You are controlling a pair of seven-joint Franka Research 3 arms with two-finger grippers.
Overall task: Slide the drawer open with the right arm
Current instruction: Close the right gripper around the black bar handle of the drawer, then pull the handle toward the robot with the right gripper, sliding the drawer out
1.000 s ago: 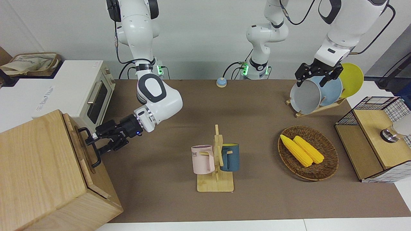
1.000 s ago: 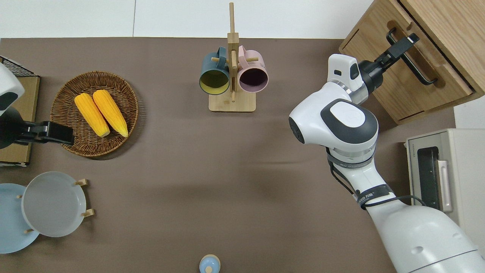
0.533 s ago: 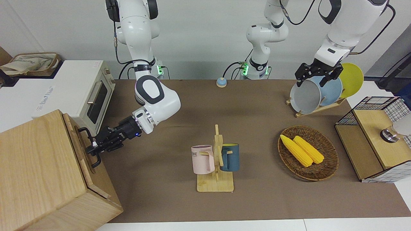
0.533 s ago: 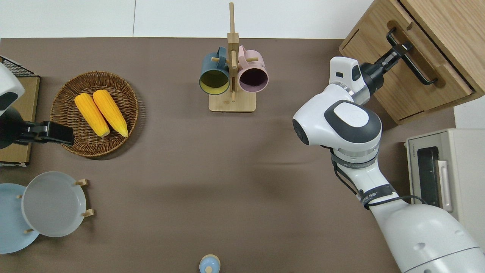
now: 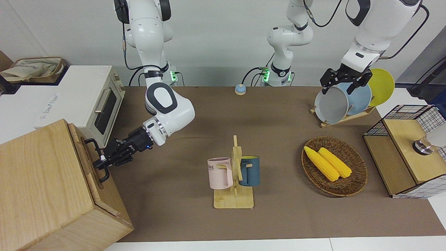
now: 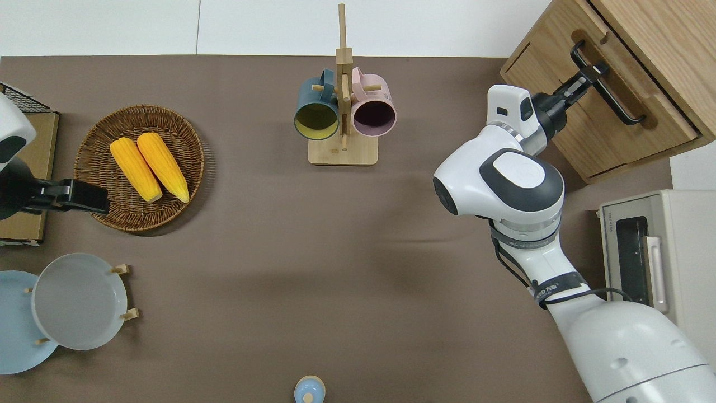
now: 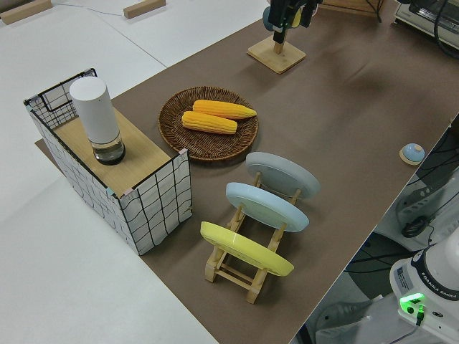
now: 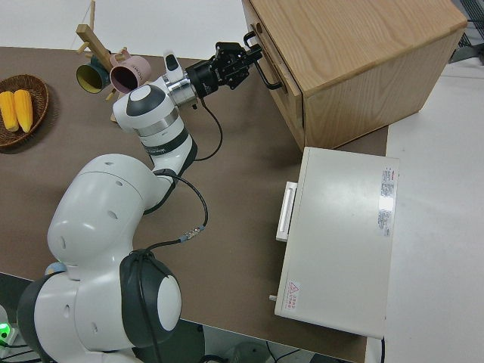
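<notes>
The pale wooden cabinet (image 5: 38, 181) stands at the right arm's end of the table. Its shallow drawer (image 6: 626, 84) carries a black loop handle (image 6: 615, 98), also visible in the front view (image 5: 101, 172). The drawer is shut. My right gripper (image 6: 593, 71) reaches level toward the drawer front and is shut on the handle near its end farther from the robots. It also shows in the front view (image 5: 103, 159) and the right side view (image 8: 253, 54). The left arm is parked, and its gripper (image 5: 338, 89) is open.
A white toaster oven (image 5: 87, 101) stands beside the cabinet, nearer to the robots. A mug rack (image 5: 234, 174) with two mugs is mid-table. A basket with corn (image 5: 334, 165), a plate rack (image 5: 343, 99) and a wire-mesh box (image 5: 407, 150) stand toward the left arm's end.
My right gripper's fingers, spread around the handle a second ago, have closed on it and the wrist has shifted slightly. The drawer has not visibly moved. The left arm is still.
</notes>
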